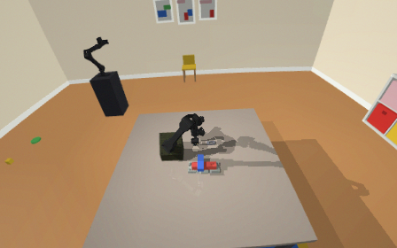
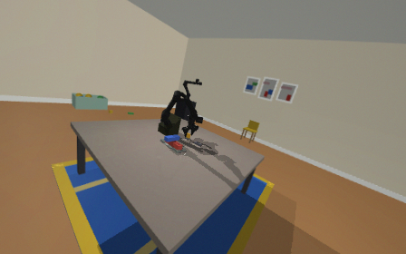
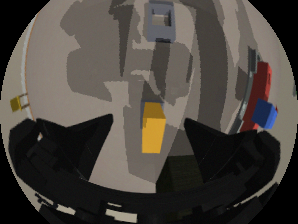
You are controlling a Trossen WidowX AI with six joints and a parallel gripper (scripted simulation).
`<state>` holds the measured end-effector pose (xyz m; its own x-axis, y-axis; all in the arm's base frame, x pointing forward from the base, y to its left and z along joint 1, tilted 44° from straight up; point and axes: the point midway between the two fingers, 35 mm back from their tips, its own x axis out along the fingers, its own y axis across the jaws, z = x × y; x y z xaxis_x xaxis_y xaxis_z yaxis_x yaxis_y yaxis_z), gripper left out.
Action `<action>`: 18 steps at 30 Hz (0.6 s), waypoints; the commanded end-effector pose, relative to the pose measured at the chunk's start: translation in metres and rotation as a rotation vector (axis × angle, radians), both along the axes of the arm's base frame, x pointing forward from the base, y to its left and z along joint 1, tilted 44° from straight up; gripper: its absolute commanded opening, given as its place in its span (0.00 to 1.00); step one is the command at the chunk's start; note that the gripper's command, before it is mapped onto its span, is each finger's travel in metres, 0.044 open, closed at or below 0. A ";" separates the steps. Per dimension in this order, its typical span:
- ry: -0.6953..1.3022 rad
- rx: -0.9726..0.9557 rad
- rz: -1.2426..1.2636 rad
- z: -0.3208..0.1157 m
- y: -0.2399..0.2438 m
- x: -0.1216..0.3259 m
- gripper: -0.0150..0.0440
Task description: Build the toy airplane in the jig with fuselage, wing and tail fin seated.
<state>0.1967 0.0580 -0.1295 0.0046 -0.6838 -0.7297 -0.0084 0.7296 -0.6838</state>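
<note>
The red fuselage [image 1: 212,166] [image 2: 178,146] [image 3: 261,77] lies lengthwise in the grey cradle [image 3: 244,111]. The blue wing [image 1: 200,162] [image 2: 172,138] [image 3: 264,114] lies across its top; its tab is hidden. The orange-yellow tail fin [image 2: 188,135] [image 3: 154,131] is apart from the fuselage and appears upright, with a little grey-blue showing behind it in the wrist view. My gripper [image 1: 195,142] [image 2: 189,134] [image 3: 149,119] is open and empty, low over the fin, which shows between the spread fingers in the wrist view. In the top view the gripper hides the fin.
A grey block [image 1: 212,143] [image 3: 161,34] with a square opening lies beyond the fin. The arm's dark base block [image 1: 171,152] [image 2: 169,125] stands close beside the work area. The cradle is to the right in the wrist view.
</note>
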 end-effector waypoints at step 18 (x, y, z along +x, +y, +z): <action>0.010 -0.011 0.003 -0.004 -0.008 -0.003 0.35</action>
